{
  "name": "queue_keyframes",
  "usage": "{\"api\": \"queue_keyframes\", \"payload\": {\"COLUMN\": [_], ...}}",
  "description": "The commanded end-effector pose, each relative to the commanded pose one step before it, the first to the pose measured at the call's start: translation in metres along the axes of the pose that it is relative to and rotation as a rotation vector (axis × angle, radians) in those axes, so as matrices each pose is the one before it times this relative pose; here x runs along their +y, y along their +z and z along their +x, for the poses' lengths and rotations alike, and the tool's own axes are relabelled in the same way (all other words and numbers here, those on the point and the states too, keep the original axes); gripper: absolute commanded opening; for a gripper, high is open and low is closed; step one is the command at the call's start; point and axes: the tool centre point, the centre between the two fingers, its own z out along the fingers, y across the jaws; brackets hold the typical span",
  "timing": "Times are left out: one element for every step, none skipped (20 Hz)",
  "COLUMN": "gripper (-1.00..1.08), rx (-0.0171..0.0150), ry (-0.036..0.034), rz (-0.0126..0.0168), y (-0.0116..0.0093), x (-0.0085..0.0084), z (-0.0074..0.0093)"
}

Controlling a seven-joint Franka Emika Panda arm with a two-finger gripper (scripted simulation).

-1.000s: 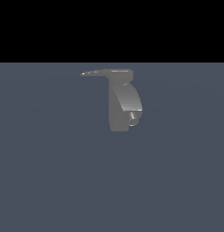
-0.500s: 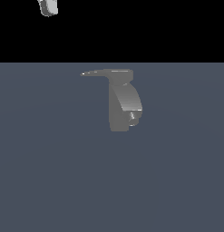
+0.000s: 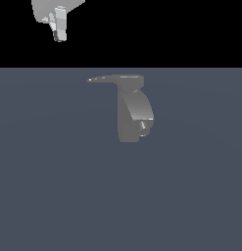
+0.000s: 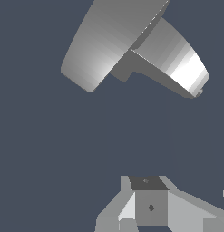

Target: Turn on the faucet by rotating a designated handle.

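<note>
The grey faucet (image 3: pixel 134 112) stands on the dark blue-grey floor, its thick curved body rising from a squarish base. Its handle (image 3: pixel 100 79) is a thin flat lever that points toward the exterior view's left from the flat cap on top. My white gripper (image 3: pixel 59 35) hangs high up at the exterior view's left, well above the handle's tip and apart from it. Its fingers look pressed together with nothing between them. In the wrist view the faucet (image 4: pixel 113 41) fills the upper part as large grey shapes, and my gripper (image 4: pixel 148 190) shows at the lower edge.
The flat blue-grey floor (image 3: pixel 54 186) spreads around the faucet, with a black background above its far edge. Nothing else shows in either view.
My gripper has come down into the exterior view from the top left, first only a tip, now the fingers and part of the hand. The faucet and handle have not moved.
</note>
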Motion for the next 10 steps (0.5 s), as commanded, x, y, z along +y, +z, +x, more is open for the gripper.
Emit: {"api": "queue_keyframes", "payload": {"gripper": [-1.0,-1.0,-1.0,-1.0,-1.0,-1.0,-1.0,-1.0,-1.0,-1.0], "rx": [0.00043,0.00022,0.00025,0.00028,0.00031,0.00035,0.00038,0.00042,0.00045,0.00049], "ry": [0.05132,0.02005,0.02013,0.02024,0.02038,0.02053,0.02072,0.02095,0.0212,0.02149], "rz": [0.00123,0.00018,0.00016,0.00013,0.0001,0.00007,0.00004,0.00001,-0.00002,-0.00004], "y": [0.00746,0.00294,0.00295,0.00297,0.00299,0.00302,0.00304,0.00308,0.00312,0.00316], "x": [-0.01201,-0.00472,-0.00473,-0.00475,-0.00477,-0.00481,-0.00485,-0.00489,-0.00495,-0.00501], "z": [0.00751,0.00298,0.003,0.00303,0.00306,0.00309,0.00313,0.00318,0.00322,0.00328]}}
